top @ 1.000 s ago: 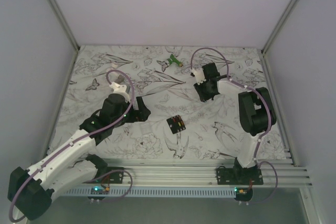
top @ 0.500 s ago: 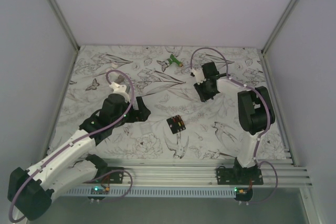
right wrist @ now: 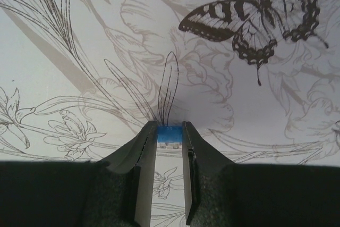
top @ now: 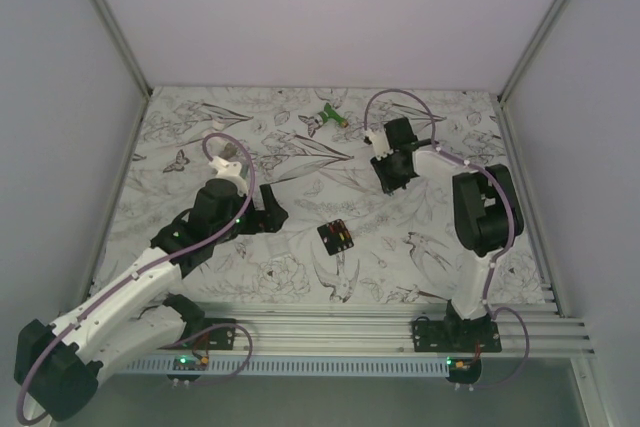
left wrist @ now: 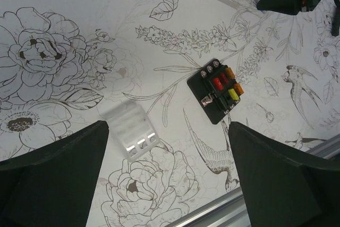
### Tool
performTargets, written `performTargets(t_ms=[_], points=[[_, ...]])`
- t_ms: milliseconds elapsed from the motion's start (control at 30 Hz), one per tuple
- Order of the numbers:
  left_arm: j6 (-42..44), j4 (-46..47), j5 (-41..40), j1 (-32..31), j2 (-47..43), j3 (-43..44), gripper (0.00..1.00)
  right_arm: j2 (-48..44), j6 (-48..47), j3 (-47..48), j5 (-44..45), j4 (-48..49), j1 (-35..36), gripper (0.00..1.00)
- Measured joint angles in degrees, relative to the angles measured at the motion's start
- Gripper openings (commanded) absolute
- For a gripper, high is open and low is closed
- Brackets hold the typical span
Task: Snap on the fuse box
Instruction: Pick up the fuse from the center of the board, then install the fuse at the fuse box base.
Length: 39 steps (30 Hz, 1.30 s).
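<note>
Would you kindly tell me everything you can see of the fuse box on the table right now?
The fuse box is a small flat black block, plastic by its look, lying face up on the flower-printed table, turned diagonally in the left wrist view. Its top shows red, orange and yellow fuses and three silvery screws at one edge. It is uncovered and nothing touches it; a clear plastic piece lies apart beside it.
</note>
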Motion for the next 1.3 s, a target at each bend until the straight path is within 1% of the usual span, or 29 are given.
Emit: performTargets(t_ms=[200,367,533,767,900,967,1033,1200,1300], points=[[-0.37,0.04,1.7,-0.02,0.83,0.02,1.0,-3.04,4.87,-3.65,-0.46,0.15,0.28,0.23],[-1.44,0.42,3.3,-0.07,2.29,0.07,1.0,-8.98,12.15,-8.15,0.63,0.74,1.88,0.23],[-3.13,2.54,4.61,-0.98,4.74,0.72,0.98,-17.31,21.44,-11.91,4.17,2.97,5.84,0.24],[-5.16,8.2,5.66,-4.61,9.94,3.34,0.93,-29.49,35.74,-16.68,7.28,8.79,14.23,0.24],[-5.57,11.5,5.79,-6.84,13.18,5.86,0.84,-33.86,41.83,-17.57,9.03,11.78,18.38,0.23],[-5.62,13.29,5.77,-7.65,14.47,6.73,0.78,-35.28,44.26,-17.97,9.35,13.29,20.04,0.22],[-5.75,14.6,5.77,-8.39,15.67,7.56,0.7,-36.44,46.62,-18.71,9.66,14.97,21.51,0.22],[-5.86,16.83,5.81,-9.57,18.69,9.55,0.54,-38.99,50.95,-20.94,10.03,17.42,23.54,0.23],[-5.73,17.29,5.84,-9.9,19.3,10.12,0.48,-39.91,52.5,-21.14,10.12,18.47,24.0,0.23]])
